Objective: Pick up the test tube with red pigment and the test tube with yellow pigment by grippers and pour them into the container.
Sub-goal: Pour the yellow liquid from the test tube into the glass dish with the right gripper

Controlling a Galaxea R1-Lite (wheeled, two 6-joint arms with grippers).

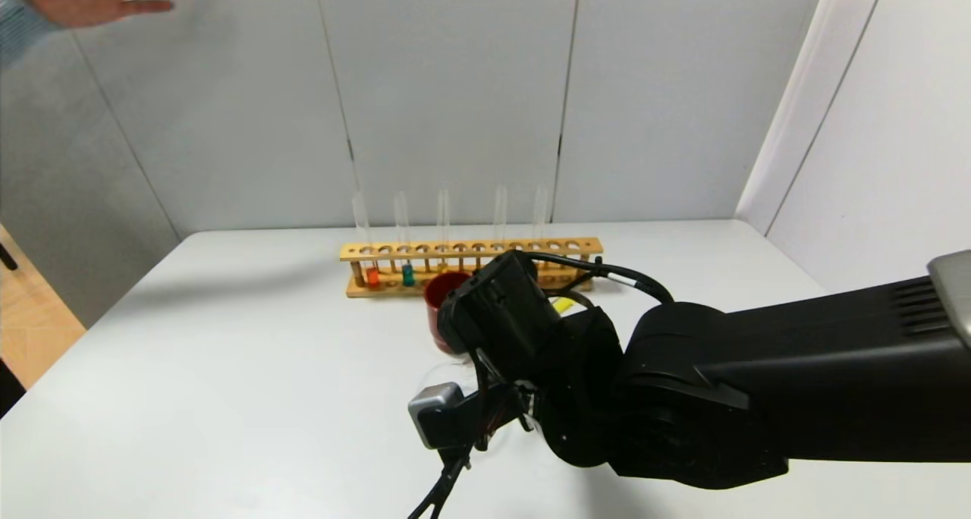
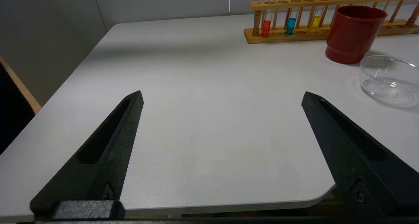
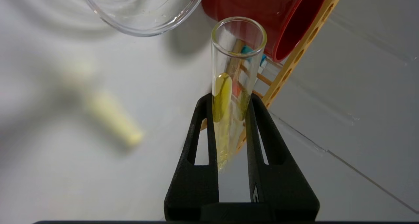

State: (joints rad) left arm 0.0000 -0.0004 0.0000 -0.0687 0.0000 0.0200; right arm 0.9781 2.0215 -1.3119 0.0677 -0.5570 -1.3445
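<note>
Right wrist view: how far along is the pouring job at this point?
Done: the test tube with yellow pigment is out of the rack, clamped in the right gripper jaws. In hand: it is tilted near the container, which looks clear, nothing poured yet. Left: the yellow pour, plus the test tube with red pigment, standing in the rack; the left gripper hangs open.

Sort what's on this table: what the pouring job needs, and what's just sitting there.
Needed:
- yellow tube, clamped in the right gripper
- red tube, in the rack
- glass dish
- left gripper, open, near the table edge

Just sitting there:
- red cup
- teal tube
- wooden rack
</note>
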